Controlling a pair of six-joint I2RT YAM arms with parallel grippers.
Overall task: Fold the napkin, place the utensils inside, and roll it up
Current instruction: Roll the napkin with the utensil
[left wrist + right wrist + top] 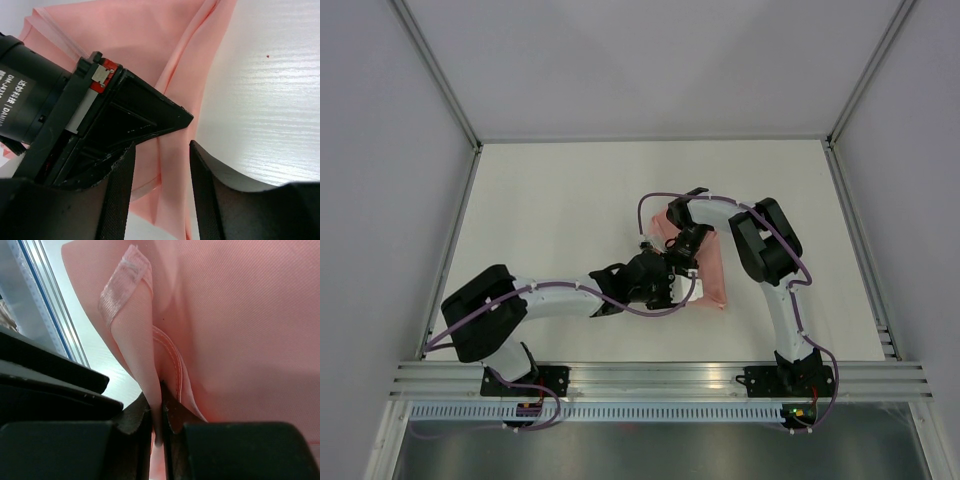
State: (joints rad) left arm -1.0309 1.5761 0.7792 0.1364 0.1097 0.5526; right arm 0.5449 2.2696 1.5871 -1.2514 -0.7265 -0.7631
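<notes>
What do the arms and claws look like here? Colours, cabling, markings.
Left arm and right arm: white links, bulky black joint housings, a purple cable along each. Left claw and right claw: matte black fingers. The left wrist view shows a black motor housing with white lettering and a red tab.

The white, faintly grained desk (570,200) carries the salmon-pink napkin (712,280), folded and creased, lying well beyond the metal rail (660,378), opposite the rail's right half.
</notes>
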